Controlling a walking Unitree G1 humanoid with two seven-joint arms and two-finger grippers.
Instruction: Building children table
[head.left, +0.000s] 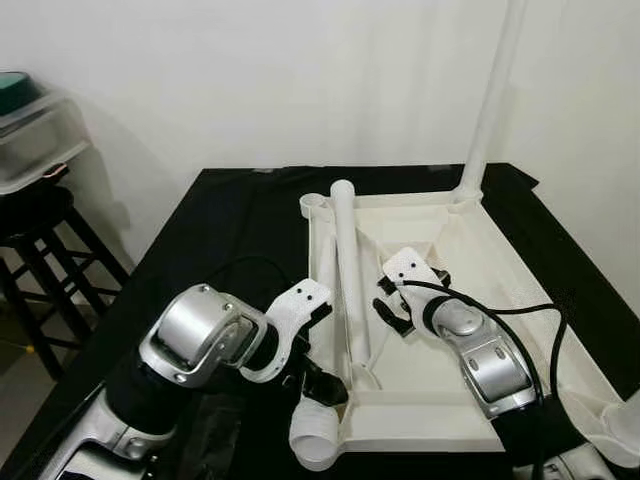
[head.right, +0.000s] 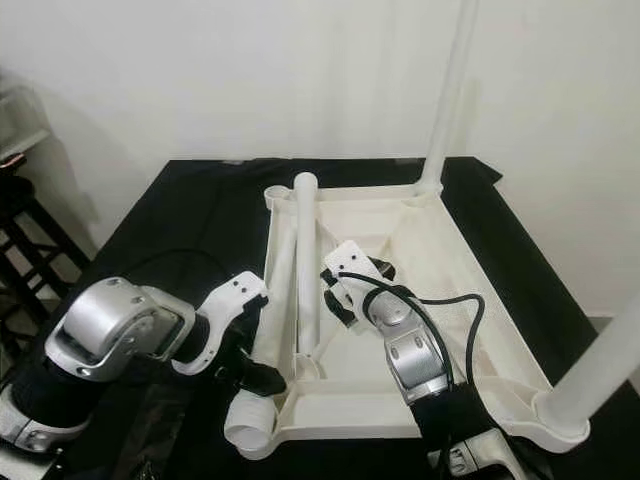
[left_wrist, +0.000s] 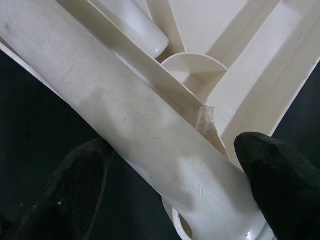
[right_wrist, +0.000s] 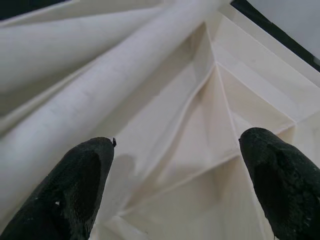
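A white plastic tabletop lies upside down on a black surface. One white leg stands upright in its far right corner, and another leg stands in the near right corner. A loose leg lies inside the tabletop. A second loose leg lies along the outer left edge, its open end past the near left corner. My left gripper is open, its fingers on either side of this outer leg. My right gripper hangs open over the ribbed underside, beside the inner leg.
The black surface extends left of the tabletop. Off its left side stands a dark stool with a clear plastic bin on top. A white wall closes the back. A black cable loops off my right arm.
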